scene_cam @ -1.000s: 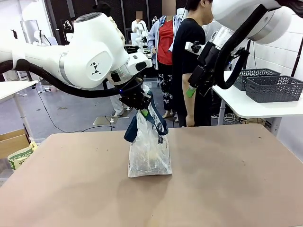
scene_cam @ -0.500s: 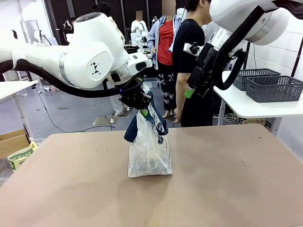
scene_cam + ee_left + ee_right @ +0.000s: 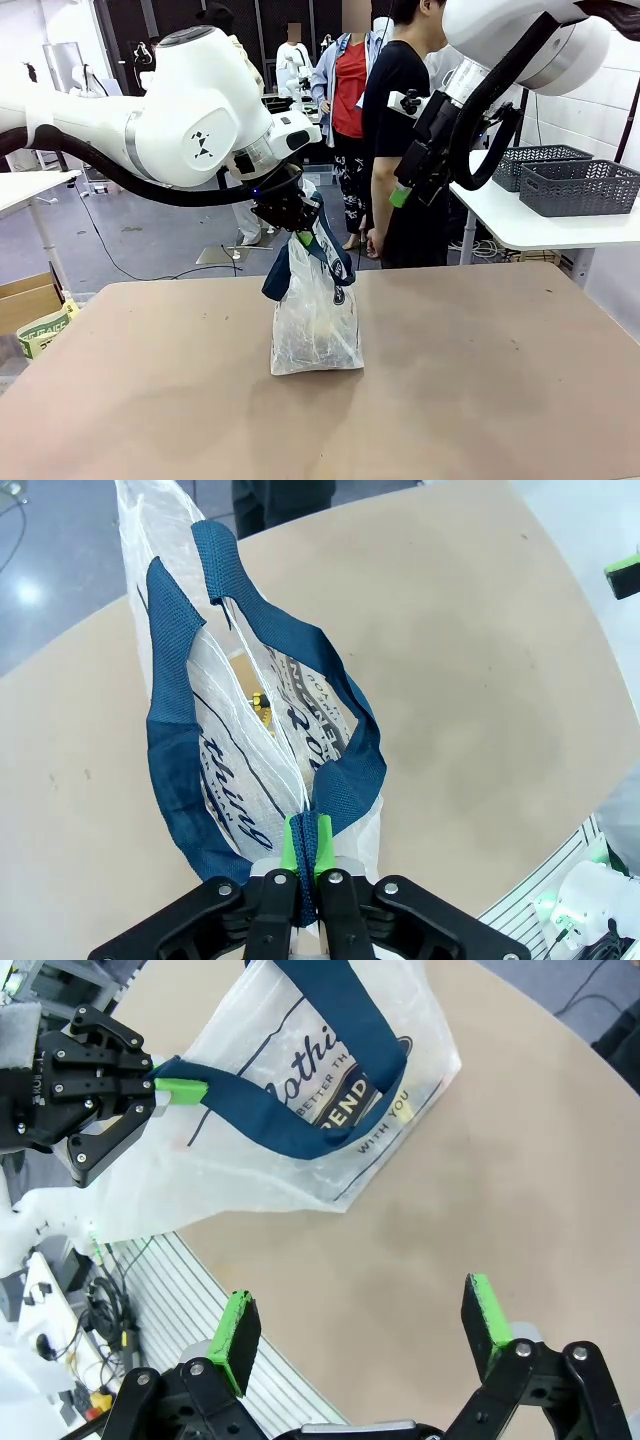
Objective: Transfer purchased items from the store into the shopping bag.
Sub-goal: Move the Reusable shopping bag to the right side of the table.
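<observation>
The shopping bag (image 3: 315, 320) stands upright mid-table, translucent white with navy handles. My left gripper (image 3: 300, 226) is above it, shut on one navy handle (image 3: 335, 790) and holding it up. Through the bag's mouth (image 3: 245, 695) a small yellow piece (image 3: 261, 706) of the purchased items shows; the others are hidden by the bag's wall. My right gripper (image 3: 405, 190) hangs open and empty, high over the table's far edge. In its own view its fingers (image 3: 238, 1338) spread wide over bare table beside the bag (image 3: 300, 1150), and the left gripper (image 3: 165, 1090) shows gripping the handle. Whether either grey basket on the side table is the store, I cannot tell.
A person in a black shirt (image 3: 398, 130) stands at the far edge, just behind my right gripper. Two dark grey lattice baskets (image 3: 580, 187) stand on a white side table (image 3: 520, 225) at the right. Bare tabletop (image 3: 480, 380) surrounds the bag.
My right gripper has stayed put, still open. The person behind it has shifted a little. The left gripper and the bag have stayed put.
</observation>
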Available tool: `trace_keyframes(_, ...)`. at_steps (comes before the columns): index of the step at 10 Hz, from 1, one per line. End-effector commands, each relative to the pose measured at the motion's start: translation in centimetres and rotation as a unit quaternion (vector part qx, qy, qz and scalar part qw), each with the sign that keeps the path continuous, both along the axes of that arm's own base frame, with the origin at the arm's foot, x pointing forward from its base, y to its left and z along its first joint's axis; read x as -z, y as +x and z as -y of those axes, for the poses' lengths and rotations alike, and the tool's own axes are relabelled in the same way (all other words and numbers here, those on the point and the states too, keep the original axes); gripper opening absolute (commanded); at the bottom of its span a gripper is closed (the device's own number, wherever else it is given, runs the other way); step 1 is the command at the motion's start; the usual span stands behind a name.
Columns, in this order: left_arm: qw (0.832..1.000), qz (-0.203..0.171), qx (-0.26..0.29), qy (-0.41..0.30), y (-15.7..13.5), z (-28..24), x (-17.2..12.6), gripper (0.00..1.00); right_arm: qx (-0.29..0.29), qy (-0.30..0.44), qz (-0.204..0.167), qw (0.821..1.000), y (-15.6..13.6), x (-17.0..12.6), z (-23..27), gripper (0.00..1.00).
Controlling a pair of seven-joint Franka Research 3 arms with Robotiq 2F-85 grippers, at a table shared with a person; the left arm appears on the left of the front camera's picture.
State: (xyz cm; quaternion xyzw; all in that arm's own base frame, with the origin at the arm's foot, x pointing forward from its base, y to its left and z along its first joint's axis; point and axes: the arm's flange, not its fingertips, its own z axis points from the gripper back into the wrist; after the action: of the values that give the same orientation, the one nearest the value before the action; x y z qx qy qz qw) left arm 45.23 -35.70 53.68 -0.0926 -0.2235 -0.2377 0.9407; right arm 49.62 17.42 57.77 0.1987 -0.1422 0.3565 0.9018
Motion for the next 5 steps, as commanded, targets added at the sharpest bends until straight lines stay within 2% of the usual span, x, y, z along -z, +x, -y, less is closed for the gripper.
trace_keyframes(1,1.0,0.002,-0.004,0.0,-0.05,-0.08,-0.05,0.0,0.007,0.005,-0.003,1.0,0.34,-0.2,-0.28,1.0)
trace_keyframes(5,1.0,0.002,-0.004,0.0,-0.05,-0.08,-0.05,0.0,0.007,0.005,-0.003,1.0,0.34,-0.2,-0.28,1.0)
